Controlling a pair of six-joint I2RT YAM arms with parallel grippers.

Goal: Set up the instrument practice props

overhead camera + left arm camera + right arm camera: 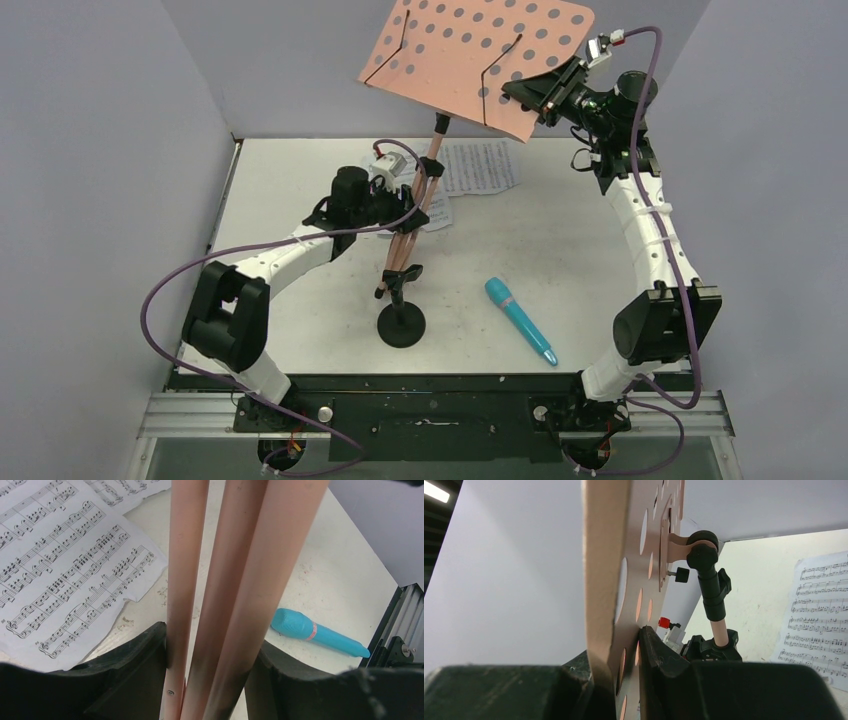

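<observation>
The pink perforated music stand [470, 55] is held up with its legs folded together. My left gripper [392, 208] is shut on the bundled pink legs [225, 595] at mid-height. My right gripper [540, 95] is shut on the right edge of the stand's perforated tray [606, 570]. Two white sheet-music pages [480, 165] lie at the table's back, also in the left wrist view [60, 565]. The teal toy microphone [520, 320] lies on the table at front right. The short black round-based mic stand [401, 318] stands at front centre, beside the stand's leg tips.
Grey walls enclose the white table [300, 340] on the left, back and right. A black and metal rail [430, 410] runs along the near edge by the arm bases. Purple cables loop from both arms.
</observation>
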